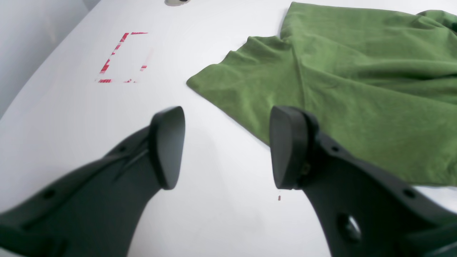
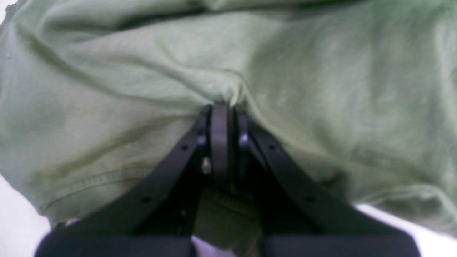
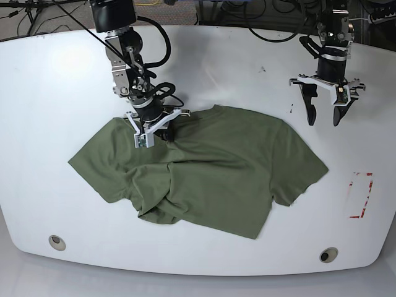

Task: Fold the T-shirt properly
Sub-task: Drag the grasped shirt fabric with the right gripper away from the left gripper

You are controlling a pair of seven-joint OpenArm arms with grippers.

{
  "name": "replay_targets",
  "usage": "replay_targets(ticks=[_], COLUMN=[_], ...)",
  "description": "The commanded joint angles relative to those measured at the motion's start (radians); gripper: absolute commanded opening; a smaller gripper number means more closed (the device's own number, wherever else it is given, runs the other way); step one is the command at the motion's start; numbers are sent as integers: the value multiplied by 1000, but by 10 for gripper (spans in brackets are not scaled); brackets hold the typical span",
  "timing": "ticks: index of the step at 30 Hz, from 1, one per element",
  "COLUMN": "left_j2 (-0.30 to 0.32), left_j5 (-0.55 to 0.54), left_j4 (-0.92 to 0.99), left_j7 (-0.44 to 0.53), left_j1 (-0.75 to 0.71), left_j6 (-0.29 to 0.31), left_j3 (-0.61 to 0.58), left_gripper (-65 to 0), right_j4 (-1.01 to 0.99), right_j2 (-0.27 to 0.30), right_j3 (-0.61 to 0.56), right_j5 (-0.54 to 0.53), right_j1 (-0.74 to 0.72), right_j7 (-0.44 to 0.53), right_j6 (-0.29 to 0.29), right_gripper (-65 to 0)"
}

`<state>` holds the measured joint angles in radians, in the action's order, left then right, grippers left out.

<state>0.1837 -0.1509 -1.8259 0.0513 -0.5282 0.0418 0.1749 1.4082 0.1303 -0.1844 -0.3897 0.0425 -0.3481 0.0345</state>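
T-shirt lay crumpled mid-table, one side bunched over itself; right gripper was clamped on pinch of cloth near collar; left gripper hung agape above bare table, holding nothing. Risk judged: single-point pull could drag whole garment, deepening wrinkles; thin pinch might slip. Surface white, smooth; red-marked rectangle near edge; cables behind.

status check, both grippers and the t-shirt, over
Right gripper shut on the T-shirt near the collar. Left gripper open, empty, above bare table beside a sleeve. T-shirt rumpled, unfolded. Nothing in the way.
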Motion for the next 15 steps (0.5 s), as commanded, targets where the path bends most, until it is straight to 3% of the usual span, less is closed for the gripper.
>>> replay_targets(ticks=[1,10,12,15], left_j2=[6,4,4,3], left_j5=[3,-2,2,2], left_j4=[-14,-12,-9,-8], left_j7=[28,15,11,7], left_j1=[2,2,6,9], left_j6=[-2,-4,-2,-2], left_j3=[4,0,-15,-22], left_gripper=[-295,-294,-296,-296], right_j4=[26,192,285,333], right_j2=[3,33,60,76], right_j3=[7,30,32,42], right_j5=[-3,-4,-3,-4], right_j1=[-6,6,17,21], right_j7=[-62,-171,-237,-259], right_j6=[2,1,-29,-39], right_gripper=[-650,-639,-633,-629])
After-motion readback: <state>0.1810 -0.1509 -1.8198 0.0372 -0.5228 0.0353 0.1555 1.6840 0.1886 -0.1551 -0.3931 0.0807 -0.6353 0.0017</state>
